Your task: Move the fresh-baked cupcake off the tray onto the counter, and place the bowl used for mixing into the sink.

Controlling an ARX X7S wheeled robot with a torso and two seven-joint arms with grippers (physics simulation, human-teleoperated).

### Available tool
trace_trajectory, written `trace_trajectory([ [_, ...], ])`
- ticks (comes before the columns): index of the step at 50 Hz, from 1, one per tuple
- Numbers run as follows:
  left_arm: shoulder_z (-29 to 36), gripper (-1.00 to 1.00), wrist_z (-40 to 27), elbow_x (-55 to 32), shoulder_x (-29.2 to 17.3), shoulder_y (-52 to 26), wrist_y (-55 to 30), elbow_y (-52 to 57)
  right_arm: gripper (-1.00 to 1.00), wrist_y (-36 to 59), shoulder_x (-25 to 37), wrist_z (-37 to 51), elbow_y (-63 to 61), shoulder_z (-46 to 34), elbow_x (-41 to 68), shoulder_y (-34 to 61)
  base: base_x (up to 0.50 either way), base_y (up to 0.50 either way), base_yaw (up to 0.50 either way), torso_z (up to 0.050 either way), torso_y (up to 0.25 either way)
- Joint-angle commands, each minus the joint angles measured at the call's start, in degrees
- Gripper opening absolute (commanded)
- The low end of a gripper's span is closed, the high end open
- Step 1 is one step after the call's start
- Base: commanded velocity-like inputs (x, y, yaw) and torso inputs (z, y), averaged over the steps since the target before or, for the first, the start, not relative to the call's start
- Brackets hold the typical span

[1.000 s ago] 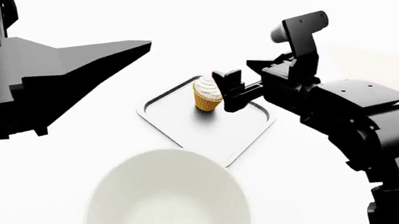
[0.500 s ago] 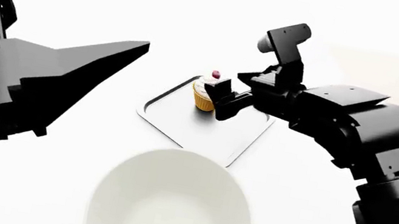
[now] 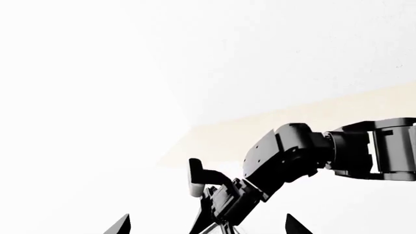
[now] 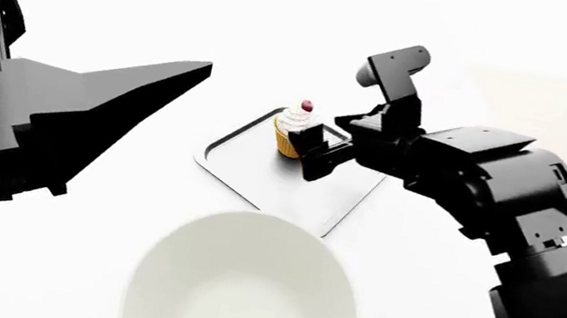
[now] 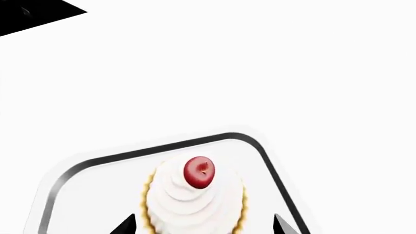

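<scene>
White-frosted cupcake between open right jaws, base cropped; left jaws' state unclear, tips cropped.

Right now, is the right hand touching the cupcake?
Apart. The right wrist view shows the right hand's fingertips on either side of the cupcake, with bare tray visible between each tip and the wrapper.

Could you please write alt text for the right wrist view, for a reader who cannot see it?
A cupcake with white frosting and a red cherry stands on a grey tray, between the two dark fingertips of the right end effector. White counter lies around the tray.
</scene>
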Motion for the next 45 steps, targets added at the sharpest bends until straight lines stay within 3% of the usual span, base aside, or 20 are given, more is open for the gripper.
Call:
trace_trajectory([
  [1, 0.0, 1.0, -0.1, -0.2, -0.2, 0.3, 0.3, 0.1, 1.0, -1.6, -1.4, -0.9, 2.9, -1.0, -1.2, 0.2, 0.0, 0.0, 0.0, 0.0, 0.0],
  [34, 0.2, 1.0, 0.2, 0.0, -0.9, 1.0, 1.4, 0.3, 1.0, -5.8, -5.2, -4.2, 9.6, -3.3, -3.6, 0.9, 0.0, 0.0, 0.0, 0.0, 0.0],
  [35, 0.1, 1.0, 0.1, -0.1, -0.9, 1.0, 1.4, 0.2, -1.0, -6.1, -5.2, -4.1, 9.6, -3.4, -3.8, 1.0, 0.0, 0.0, 0.0, 0.0, 0.0],
  [45, 0.2, 1.0, 0.4, 0.4, -1.1, 1.6, 1.9, 0.4, -1.0, -7.3, -4.9, -3.8, 9.0, -3.2, -4.0, 0.9, 0.0, 0.0, 0.0, 0.0, 0.0],
])
